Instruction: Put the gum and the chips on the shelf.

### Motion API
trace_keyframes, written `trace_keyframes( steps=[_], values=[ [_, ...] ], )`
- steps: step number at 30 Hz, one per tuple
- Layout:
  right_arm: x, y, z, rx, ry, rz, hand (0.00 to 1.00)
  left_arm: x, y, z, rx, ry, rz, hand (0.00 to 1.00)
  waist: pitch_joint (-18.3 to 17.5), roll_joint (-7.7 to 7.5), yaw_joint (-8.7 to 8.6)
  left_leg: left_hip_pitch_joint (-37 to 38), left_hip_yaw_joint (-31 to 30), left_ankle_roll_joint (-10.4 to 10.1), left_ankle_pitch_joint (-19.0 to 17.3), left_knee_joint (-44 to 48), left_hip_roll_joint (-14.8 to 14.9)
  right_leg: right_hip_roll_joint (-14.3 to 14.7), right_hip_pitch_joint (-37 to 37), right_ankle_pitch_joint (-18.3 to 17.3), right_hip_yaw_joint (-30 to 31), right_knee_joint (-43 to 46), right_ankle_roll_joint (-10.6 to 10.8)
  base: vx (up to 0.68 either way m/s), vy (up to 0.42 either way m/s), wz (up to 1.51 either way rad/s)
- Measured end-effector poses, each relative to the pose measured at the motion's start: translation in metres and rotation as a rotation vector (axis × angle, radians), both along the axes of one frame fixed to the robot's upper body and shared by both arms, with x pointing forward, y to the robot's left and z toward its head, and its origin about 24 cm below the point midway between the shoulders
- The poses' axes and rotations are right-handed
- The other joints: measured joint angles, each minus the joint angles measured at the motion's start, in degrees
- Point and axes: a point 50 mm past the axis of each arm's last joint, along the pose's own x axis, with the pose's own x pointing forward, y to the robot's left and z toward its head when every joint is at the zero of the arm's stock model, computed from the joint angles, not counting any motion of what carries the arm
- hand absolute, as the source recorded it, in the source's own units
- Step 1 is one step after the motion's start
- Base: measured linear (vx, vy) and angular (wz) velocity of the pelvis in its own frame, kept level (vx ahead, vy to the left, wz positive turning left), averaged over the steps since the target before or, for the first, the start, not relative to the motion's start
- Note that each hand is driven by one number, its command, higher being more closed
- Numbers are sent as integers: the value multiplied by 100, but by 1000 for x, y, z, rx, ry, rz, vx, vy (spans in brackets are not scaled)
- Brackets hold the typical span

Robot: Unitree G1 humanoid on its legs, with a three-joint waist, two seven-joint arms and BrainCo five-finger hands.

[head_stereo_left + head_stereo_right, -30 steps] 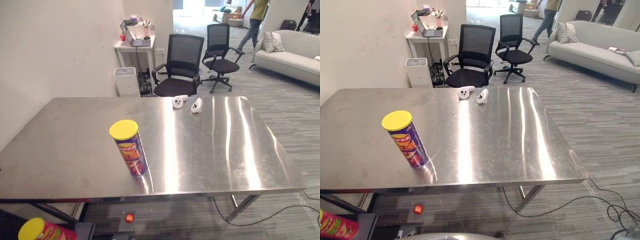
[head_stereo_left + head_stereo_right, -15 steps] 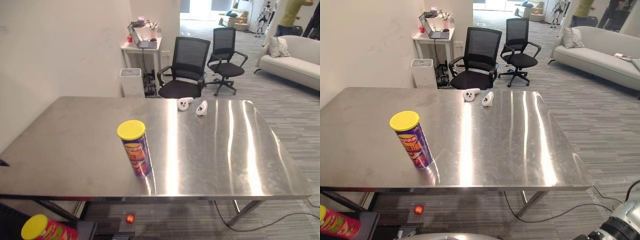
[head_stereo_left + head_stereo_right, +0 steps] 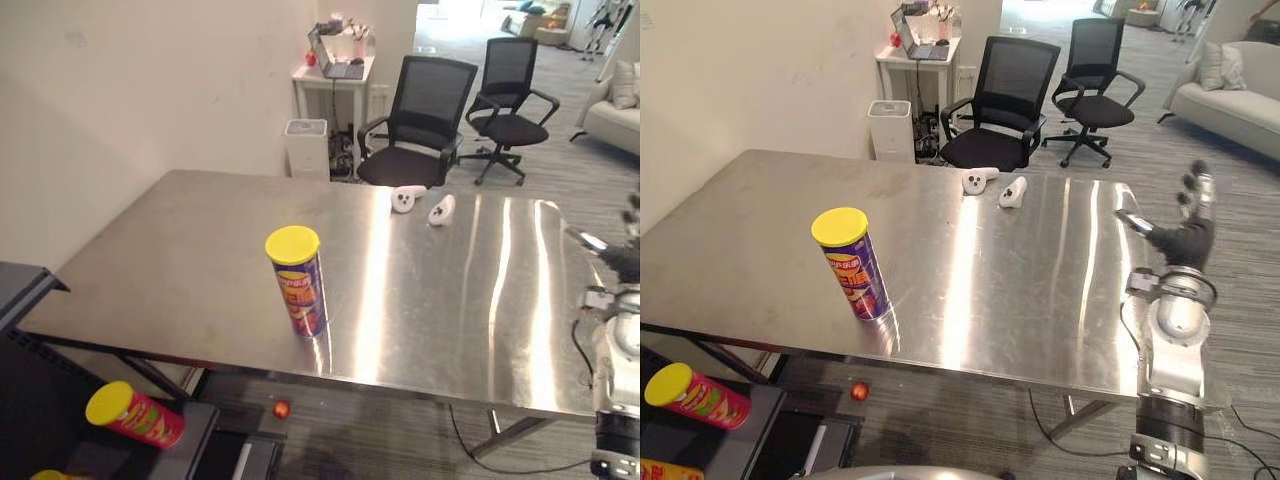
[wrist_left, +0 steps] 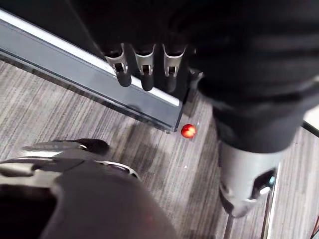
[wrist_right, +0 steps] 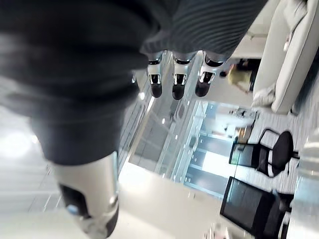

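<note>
Beside the table (image 3: pixel 1040 300) the right hand (image 3: pixel 1187 240) has risen into view, fingers straight, empty; left hand (image 4: pixel 145 64) hangs slack, empty; chips can (image 3: pixel 853 265) stands untouched; a reach seems to be starting.

Head eyes overlook one table (image 3: pixel 200 250); wrist cameras look along their fingers (image 4: pixel 146 67).

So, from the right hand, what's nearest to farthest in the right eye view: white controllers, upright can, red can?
1. White controllers, far edge of the table.
2. Upright can, table's left.
3. Red can, standing on the low shelf, left.
</note>
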Motion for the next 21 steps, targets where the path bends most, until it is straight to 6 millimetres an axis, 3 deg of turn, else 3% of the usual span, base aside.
trace_keyframes(
  steps=[4,11,17,21],
  values=[
    [5,30,1,-13,-12,149,0,3,-1,0,-2,-7,-11,0,76,30,91,-14,-58,0,0,5,4,2,40,0,-56,-22,0,9,-18,7],
    [11,76,-7,-4,15,375,0,5,2,1,11,-13,-24,0,198,-67,134,-169,-330,5,3,108,0,-11,106,-1,-300,-24,-1,-1,-18,17],
    [12,107,-14,-22,52,532,0,6,1,1,10,-11,-34,0,229,-30,197,-182,-361,4,2,144,11,-5,126,-2,-331,-21,-2,-2,-5,4],
    [10,123,-8,-12,25,616,0,6,1,1,12,-9,-36,0,236,-22,202,-187,-368,5,4,166,24,1,126,-7,-326,-2,-11,0,0,0]
  ],
)
